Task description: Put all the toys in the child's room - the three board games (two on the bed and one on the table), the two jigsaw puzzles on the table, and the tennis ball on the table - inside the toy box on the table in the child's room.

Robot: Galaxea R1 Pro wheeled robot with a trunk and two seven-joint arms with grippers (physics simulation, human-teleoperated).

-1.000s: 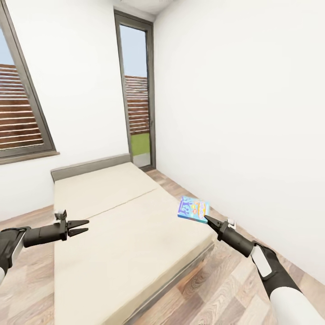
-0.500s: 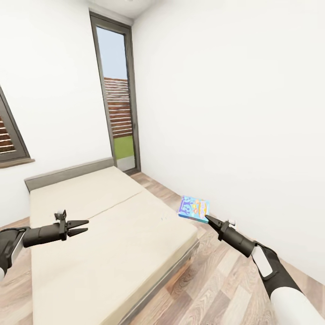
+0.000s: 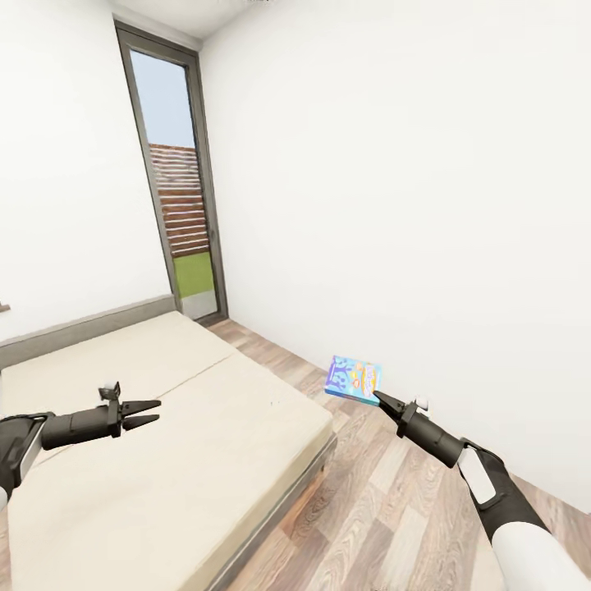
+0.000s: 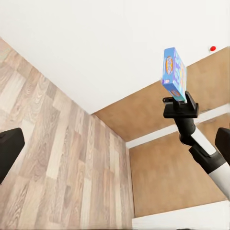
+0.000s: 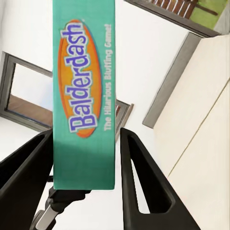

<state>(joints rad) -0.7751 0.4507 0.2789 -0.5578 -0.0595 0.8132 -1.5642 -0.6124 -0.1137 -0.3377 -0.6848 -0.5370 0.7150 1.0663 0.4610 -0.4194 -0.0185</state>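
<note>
My right gripper point(image 3: 379, 399) is shut on a board game point(image 3: 353, 379), a flat box with a blue colourful face, held out in the air over the floor beside the bed point(image 3: 164, 435). In the right wrist view its teal-green edge point(image 5: 84, 96) reads "Balderdash" and stands upright between the two black fingers point(image 5: 143, 182). The left wrist view shows the same board game point(image 4: 173, 72) on end in the right gripper point(image 4: 179, 100). My left gripper point(image 3: 148, 413) hangs open over the beige mattress with nothing in it. Toy box, table, jigsaw puzzles and tennis ball are out of view.
A tall dark-framed window point(image 3: 172, 189) stands in the far corner behind the bed's low grey headboard point(image 3: 82, 328). A white wall point(image 3: 427, 205) runs along the right. Wood-plank floor point(image 3: 394, 509) lies between bed and wall.
The whole picture has shifted left, so the camera has turned to the right. Both arms keep their pose in the view, and the board game stays in the right gripper.
</note>
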